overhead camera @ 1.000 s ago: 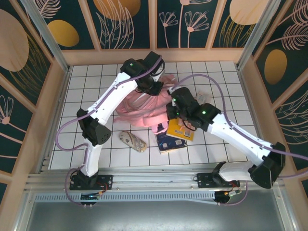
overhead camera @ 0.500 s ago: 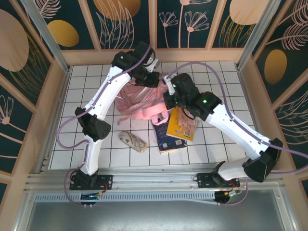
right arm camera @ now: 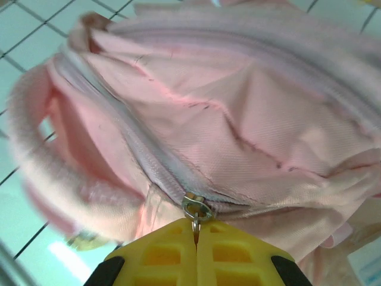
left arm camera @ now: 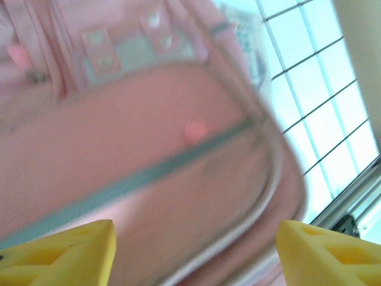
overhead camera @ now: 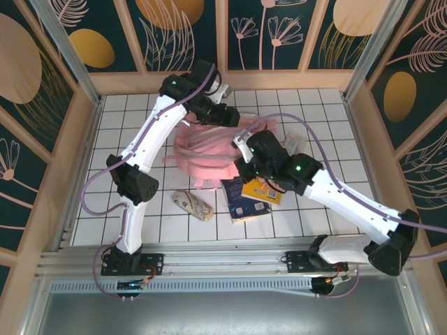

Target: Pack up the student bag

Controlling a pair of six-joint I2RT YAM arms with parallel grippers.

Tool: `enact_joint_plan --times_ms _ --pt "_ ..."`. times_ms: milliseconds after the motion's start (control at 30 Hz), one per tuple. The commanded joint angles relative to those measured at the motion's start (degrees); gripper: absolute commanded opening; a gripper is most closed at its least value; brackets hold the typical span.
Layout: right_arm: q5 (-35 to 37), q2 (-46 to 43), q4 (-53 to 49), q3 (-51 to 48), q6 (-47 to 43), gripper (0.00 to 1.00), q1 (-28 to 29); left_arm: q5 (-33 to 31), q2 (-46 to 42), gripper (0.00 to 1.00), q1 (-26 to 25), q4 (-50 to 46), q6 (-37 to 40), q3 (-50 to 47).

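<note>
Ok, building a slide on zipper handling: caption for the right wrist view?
Right gripper pinches the zipper pull on the pink student bag.

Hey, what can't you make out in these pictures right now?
Top view: the right arm covers part of the books; their number is unclear.
Left wrist view: the student bag is blurred; pocket details are lost.
Right wrist view: folded fabric beside the zipper pull hides the bag's inside.
Top view: the pouch print is too small.

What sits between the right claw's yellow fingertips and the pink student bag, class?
In the right wrist view, a small metal zip pull joins them: the right claw is shut on it, on the zip of the student bag.
</note>
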Motion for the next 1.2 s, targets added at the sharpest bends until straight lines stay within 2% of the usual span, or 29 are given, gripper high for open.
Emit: enact_joint_plan --times_ms 0,33,67,100,300,400,600,700,767,800,833,900,933,967,1033,1067,1100,1167 --pt "-4.9 -4.0 5.5 -1.0 -1.1 0.0 0.1 2.6 1.6 0.78 0.2 6.6 -4.1 -0.4" --pt "-5.2 -4.3 5.2 -1.3 -1.3 0.0 -0.1 3.0 1.9 0.82 -0.1 6.8 -3.9 0.1" --pt "-5.4 -4.5 4.6 -1.5 -1.7 0.0 -0.4 3.7 2.3 0.94 -0.5 7.3 -3.6 1.2" --pt "-5.5 -4.7 4.3 -1.8 -2.0 0.0 -0.7 3.9 2.9 0.99 -1.0 7.4 -3.3 2.2" --pt "-7.6 -6.2 3.9 -3.4 -2.2 0.0 -3.6 3.3 4.4 0.99 -5.2 6.8 0.6 2.3" --pt "-8.0 -6.3 3.2 -3.5 -2.3 0.0 -4.5 -0.6 2.6 0.99 -7.4 5.5 3.0 -0.9" --pt "-10.4 -6.4 2.0 -2.7 -3.6 0.0 -7.6 -10.7 -7.4 0.99 -10.5 3.5 8.0 -15.4" --pt "-11.4 -5.8 1.0 -2.2 -4.3 0.0 -8.1 -13.7 -7.7 0.99 -11.9 2.8 9.0 -16.6" --pt "-12.3 -5.8 1.0 -2.3 -4.4 0.0 -8.1 -17.2 -5.5 0.91 -12.3 2.0 8.6 -13.8" --pt "-12.8 -5.8 1.1 -2.4 -4.2 0.0 -8.1 -17.2 -4.0 0.82 -12.3 2.2 8.6 -12.0" --pt "-13.1 -5.8 1.1 -2.4 -4.2 0.0 -8.1 -17.2 -2.5 0.68 -12.3 2.4 8.3 -9.9" --pt "-13.3 -5.7 0.9 -2.7 -4.3 0.0 -8.1 -15.0 1.6 0.5 -12.3 3.1 7.4 -5.1" --pt "-13.3 -5.6 0.6 -2.7 -4.8 0.0 -8.1 -14.3 3.4 0.35 -12.3 3.0 6.9 -3.3" --pt "-13.2 -5.3 -0.1 -2.4 -5.4 0.0 -8.1 -14.5 5.2 0.26 -12.3 2.7 6.4 -1.7" --pt "-12.8 -4.8 -1.4 -1.8 -6.0 0.0 -8.2 -15.2 6.9 0.2 -12.3 2.5 5.9 -0.6" --pt "-12.6 -4.6 -2.2 -1.4 -6.0 0.0 -8.1 -17.1 7.7 0.14 -12.3 1.7 4.8 0.8" --pt "-11.9 -4.0 -3.0 -0.5 -5.7 0.0 -8.1 -19.0 8.8 0.07 -11.7 0.1 2.9 3.3" --pt "-8.9 -1.3 -7.1 4.1 -4.3 0.0 -7.9 -18.9 11.4 0.02 -10.2 -3.4 -0.3 10.3"
